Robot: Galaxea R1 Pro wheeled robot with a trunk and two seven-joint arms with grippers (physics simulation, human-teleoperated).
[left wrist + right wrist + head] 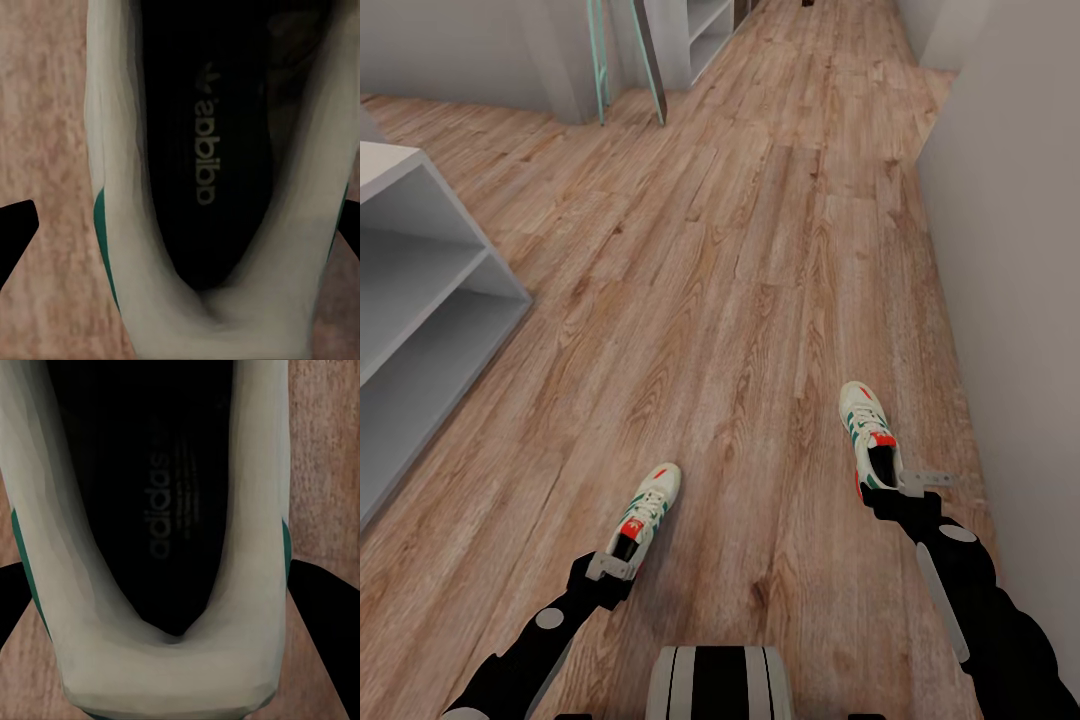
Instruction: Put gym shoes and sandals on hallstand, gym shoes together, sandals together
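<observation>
Left tool (618, 562) open around one, right tool (900, 487) gripping the other "adidas"-marked gym shoe (217, 187) (150, 532).

Both gym shoes (647, 510) (865, 432) are white with green stripes, red-orange patches and dark insides. The corridor floor (740, 280) is light brown, grainy wood. At the frame's left, the hallstand (420, 300) is pale grey.

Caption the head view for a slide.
Both grippers, left and right, sit at the heels of two gym shoes above the corridor floor.
</observation>
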